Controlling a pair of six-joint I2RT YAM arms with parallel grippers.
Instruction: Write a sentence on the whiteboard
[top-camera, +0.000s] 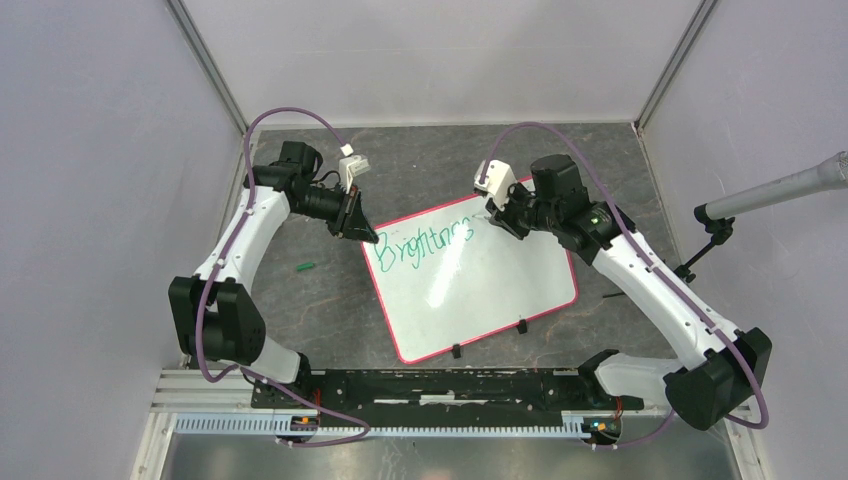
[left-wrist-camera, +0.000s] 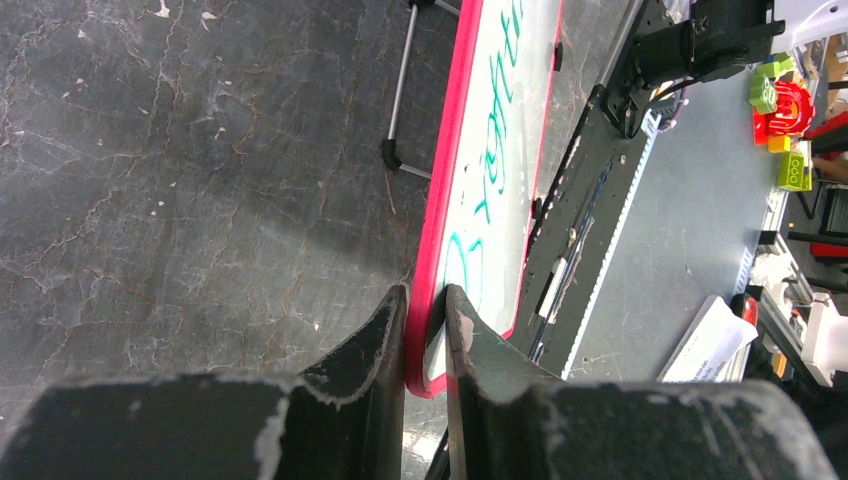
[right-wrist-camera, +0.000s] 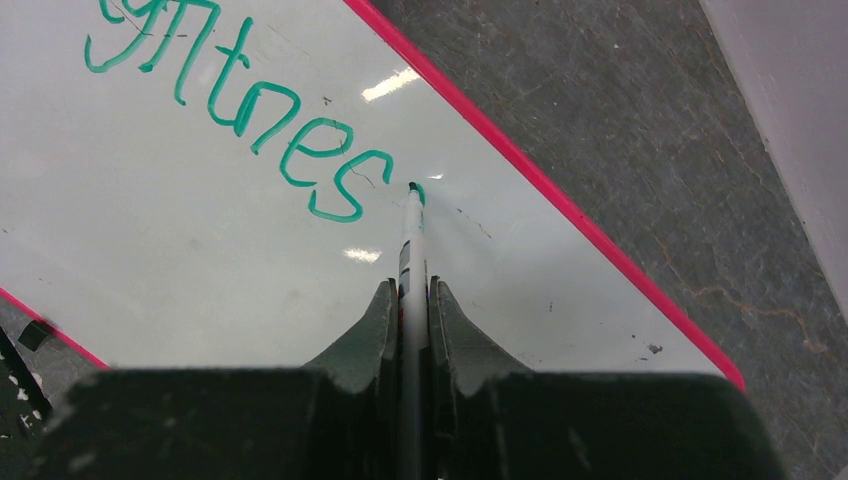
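The whiteboard (top-camera: 480, 290), white with a red-pink rim, lies tilted on the dark table. The sentence (top-camera: 428, 242) in green reads "Brightnes" along its far edge, and the same green sentence (right-wrist-camera: 250, 100) shows in the right wrist view. My left gripper (top-camera: 365, 235) is shut on the whiteboard's far left corner, its fingers either side of the whiteboard's red rim (left-wrist-camera: 445, 180). My right gripper (right-wrist-camera: 411, 285) is shut on a white marker (right-wrist-camera: 411, 240). The marker's tip touches the board just right of the last "s".
A small green cap (top-camera: 306, 267) lies on the table left of the board. Two black clips (top-camera: 521, 326) sit at the board's near edge. A grey pole (top-camera: 780, 190) reaches in from the right wall. The black base rail (top-camera: 430, 385) runs along the near edge.
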